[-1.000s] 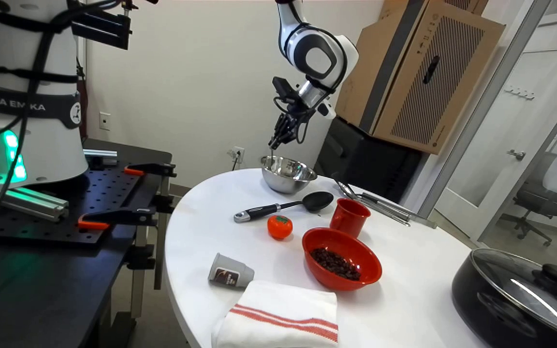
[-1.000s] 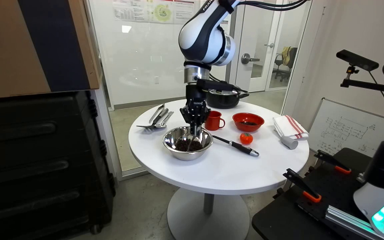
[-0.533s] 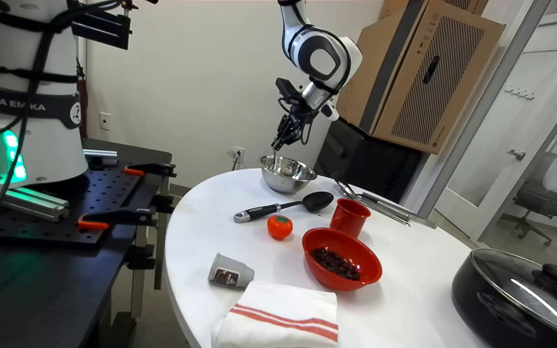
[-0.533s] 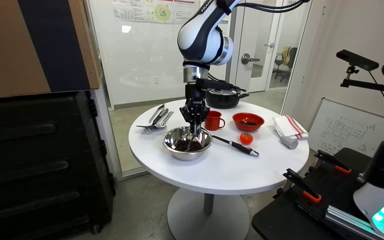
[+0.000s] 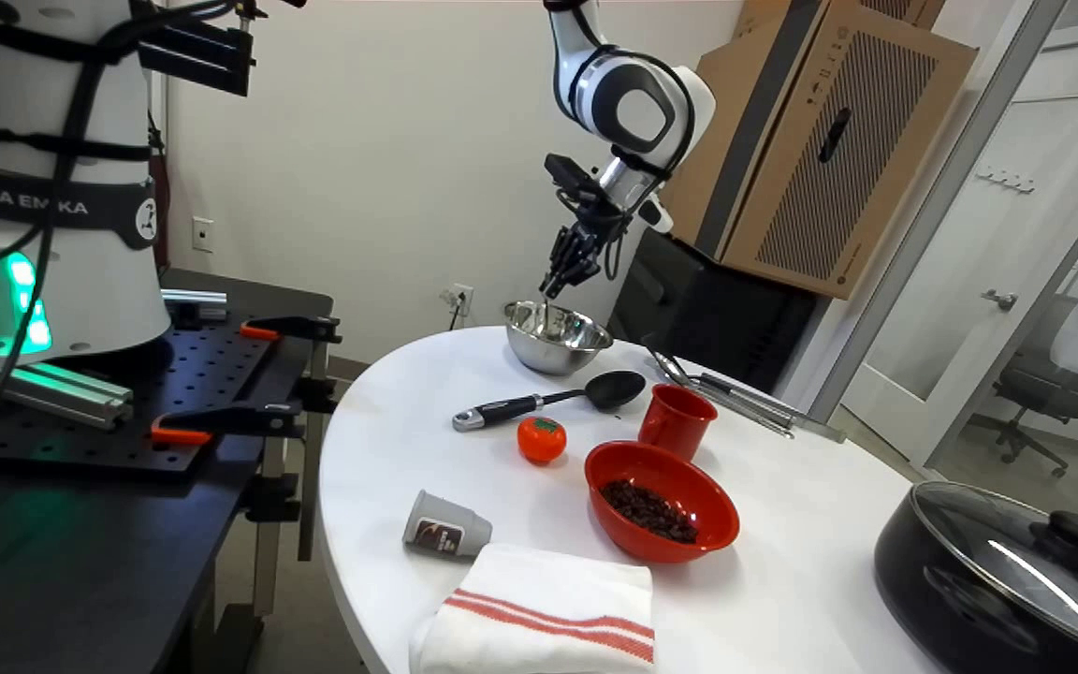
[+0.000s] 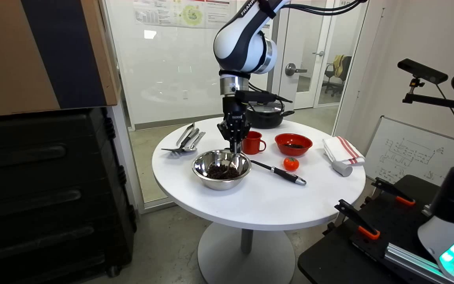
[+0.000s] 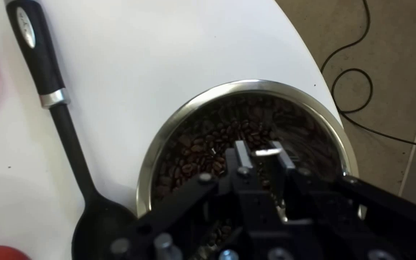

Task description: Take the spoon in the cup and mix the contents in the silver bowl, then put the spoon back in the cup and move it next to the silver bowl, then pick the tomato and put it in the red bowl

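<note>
The spoon point(image 7: 266, 152) leaned inside the silver bowl point(image 5: 553, 358), its handle pinched by the gripper point(image 5: 549, 292) and shifted toward the red cup point(image 5: 677, 423) since a second earlier, while the bowl had stayed put. The cup stood upright on the white table point(image 6: 179, 199), with the tomato point(image 5: 542, 440) and the red bowl point(image 5: 616, 535); beyond rose a cardboard box point(image 5: 829, 197). The arm point(image 5: 637, 117) reached down from above, its wrist point(image 5: 626, 183) slanting

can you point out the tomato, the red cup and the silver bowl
Tomato point(image 5: 540, 443): in an exterior view, on its red-orange side.
Red cup point(image 5: 676, 426): in an exterior view, on its outer wall.
Silver bowl point(image 7: 244, 86): in the wrist view, on its rim.
</note>
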